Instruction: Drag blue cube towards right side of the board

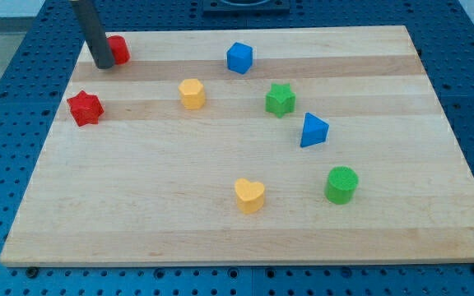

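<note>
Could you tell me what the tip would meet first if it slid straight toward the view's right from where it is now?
My tip sits at the view's top left, against the red block, which it would likely meet first. Beyond it lies the blue cube, though depth is uncertain.

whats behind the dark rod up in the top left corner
A red block sits right behind my tip, at the view's top left. Only its right part shows; the rod covers the rest, so its shape and any contact cannot be told.
</note>
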